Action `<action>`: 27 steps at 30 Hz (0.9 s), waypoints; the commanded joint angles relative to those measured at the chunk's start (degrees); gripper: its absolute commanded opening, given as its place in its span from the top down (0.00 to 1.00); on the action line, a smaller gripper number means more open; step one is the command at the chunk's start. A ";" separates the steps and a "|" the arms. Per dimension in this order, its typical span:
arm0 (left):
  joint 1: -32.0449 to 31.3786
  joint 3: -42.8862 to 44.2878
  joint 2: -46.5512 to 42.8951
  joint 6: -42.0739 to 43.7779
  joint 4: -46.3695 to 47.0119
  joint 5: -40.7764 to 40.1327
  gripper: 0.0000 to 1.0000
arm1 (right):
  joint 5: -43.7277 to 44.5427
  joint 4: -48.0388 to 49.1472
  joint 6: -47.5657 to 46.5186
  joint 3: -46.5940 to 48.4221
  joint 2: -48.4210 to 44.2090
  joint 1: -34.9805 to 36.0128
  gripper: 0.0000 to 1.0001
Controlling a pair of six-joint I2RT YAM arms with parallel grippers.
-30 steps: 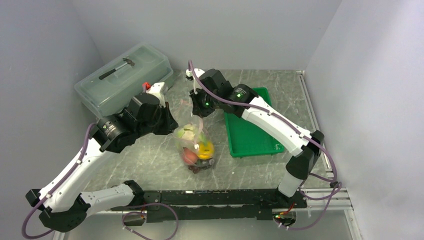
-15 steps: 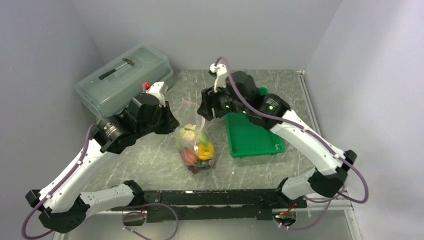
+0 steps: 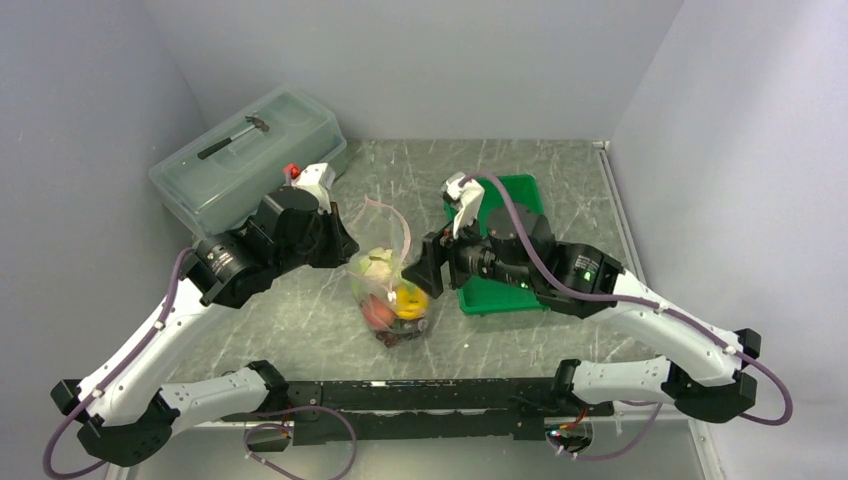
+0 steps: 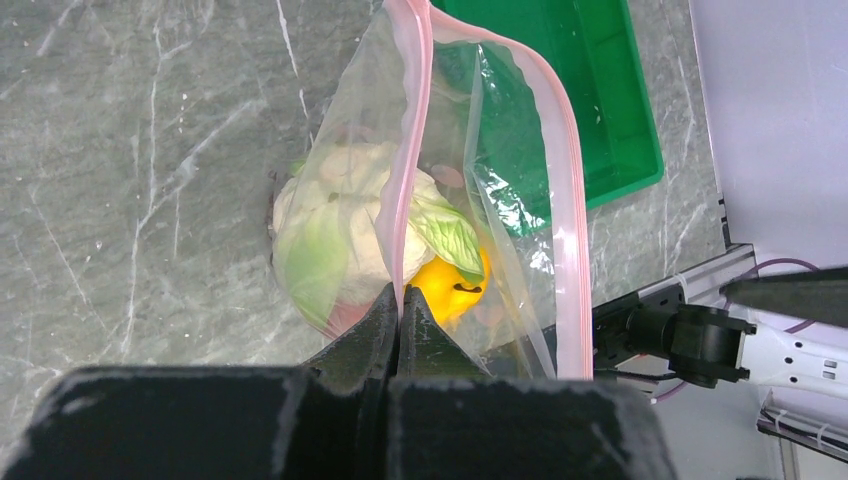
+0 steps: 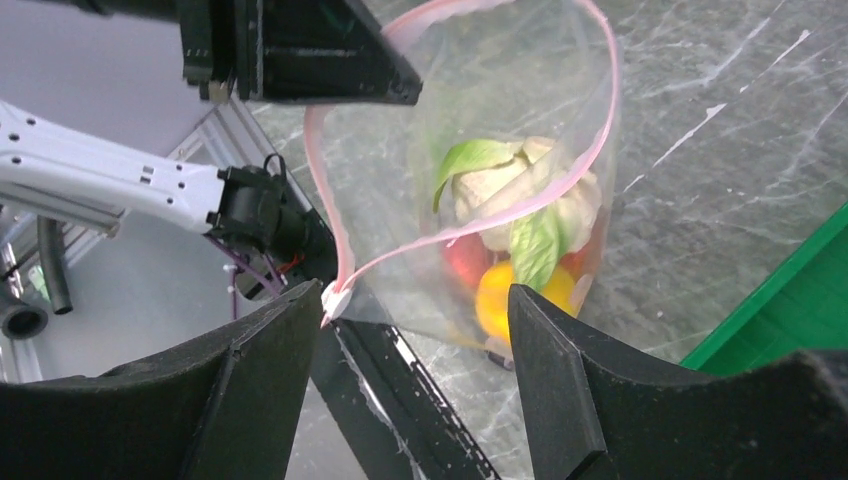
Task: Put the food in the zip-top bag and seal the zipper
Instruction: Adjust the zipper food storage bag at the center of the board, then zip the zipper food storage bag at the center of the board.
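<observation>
The bag point(image 3: 385, 285) is standing on the table point(image 3: 300, 310) between the two arms, just left of the tray point(image 3: 492, 298). Its mouth is gaping wide and the zipper point(image 4: 572, 230) is curving round in an open loop. The left gripper point(image 4: 398, 298) is pinching the zipper at one side of the mouth, jaws pressed fully together on the pink strip, and is holding that edge up above the table. The food is sitting inside the bag. The cauliflower point(image 4: 340, 215) is lying on top, the yellow pepper is showing beneath it, and the peach point(image 5: 462, 258) is lying beside the pepper. Something dark is lying at the very bottom, too blurred to name. The right gripper point(image 5: 415, 300) is hovering at the opposite side of the bag, jaws spread wide and gripping nothing, with the bag's lower part showing between them. One end of the zipper is hanging just beside a right finger point(image 5: 270, 370), and whether they are touching cannot be told. The box point(image 3: 250, 150) is sitting at the back left, well apart from the bag
</observation>
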 commanded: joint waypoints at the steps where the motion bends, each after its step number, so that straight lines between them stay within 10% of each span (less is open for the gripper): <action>1: -0.21 0.73 -1.30 -1.26 2.43 -1.01 1.00 | 7.43 4.06 1.40 -2.63 -3.06 5.25 0.28; 14: -0.24 0.63 -1.81 -1.12 2.62 -1.04 1.00 | 41.55 8.48 -1.43 -8.26 0.42 29.65 0.24; 27: -0.15 0.46 -1.70 -1.21 2.61 -0.35 1.00 | 57.84 14.08 0.31 -9.37 10.90 31.36 0.22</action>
